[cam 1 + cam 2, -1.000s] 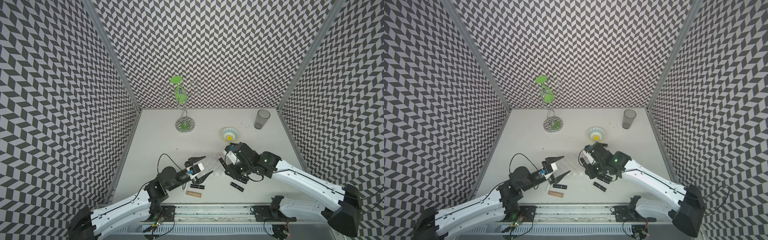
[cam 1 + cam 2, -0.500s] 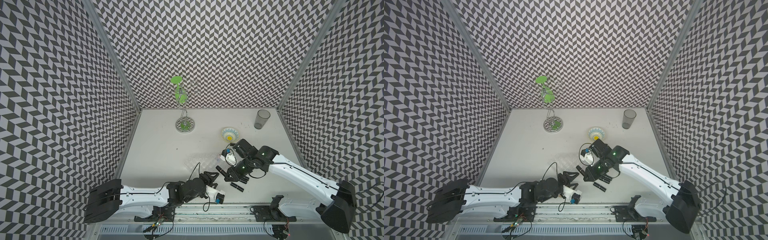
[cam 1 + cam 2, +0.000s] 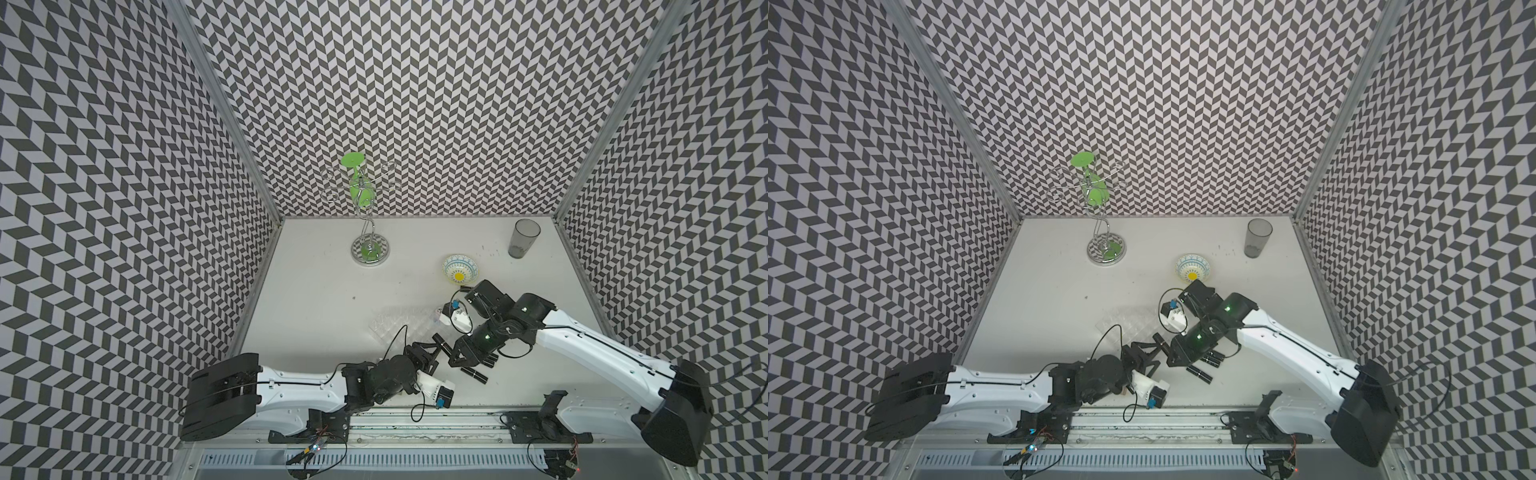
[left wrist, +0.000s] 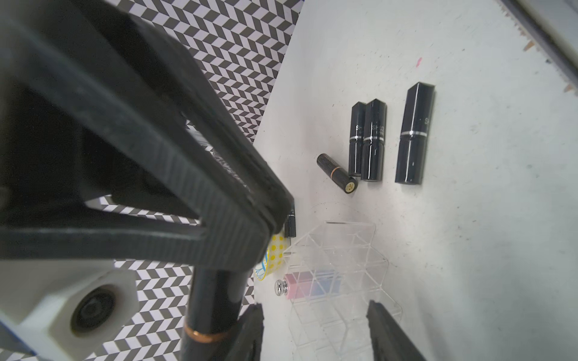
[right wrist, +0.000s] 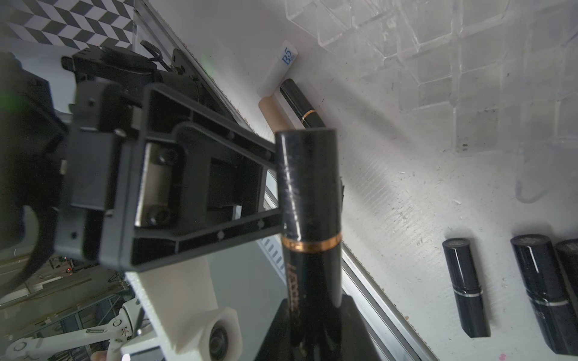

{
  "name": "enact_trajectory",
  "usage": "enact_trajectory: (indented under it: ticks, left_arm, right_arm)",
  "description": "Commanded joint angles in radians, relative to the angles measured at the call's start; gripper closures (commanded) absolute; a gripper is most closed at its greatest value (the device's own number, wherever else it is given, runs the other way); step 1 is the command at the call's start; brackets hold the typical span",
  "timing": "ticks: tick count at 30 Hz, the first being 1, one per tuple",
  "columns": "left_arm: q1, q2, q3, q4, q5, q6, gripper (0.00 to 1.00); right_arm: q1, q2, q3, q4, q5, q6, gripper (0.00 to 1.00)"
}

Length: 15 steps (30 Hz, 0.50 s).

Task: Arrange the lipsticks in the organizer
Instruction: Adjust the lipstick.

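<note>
Change: over the last second the left arm has been dropping lower over the front of the counter. The left pincer is now sitting at lower centre in both top views, and the right pincer has been sliding down-frame to meet it.
Right pincer: its jaws are pressing together on the held lipstick, a black tube with a gold band, and carrying it above the counter.
Left pincer: its jaws are standing spread, with nothing lying between them in the left wrist view. One finger is sitting just beside the held tube, perhaps touching it; the view is too tight to tell.
Organizer: the organizer is standing just above the two pincers in the frame. A blue-pink lipstick is sitting in one cell, its silver cap sticking out.
Loose tubes: black lipsticks are lying side by side on the counter. A beige lipstick and a white lipstick are lying together near the front rail.
Background: a bowl and a tumbler are standing toward the upper right of the counter.
</note>
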State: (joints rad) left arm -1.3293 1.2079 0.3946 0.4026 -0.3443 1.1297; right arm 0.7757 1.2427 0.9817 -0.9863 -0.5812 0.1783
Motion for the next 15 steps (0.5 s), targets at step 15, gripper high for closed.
enact_trajectory:
  ticks: [15]
  left_arm:
    - [0.087, -0.269, -0.006, -0.039, 0.209, -0.115, 0.42]
  right_arm:
    - [-0.018, 0.095, -0.005, 0.06, -0.062, -0.043, 0.94]
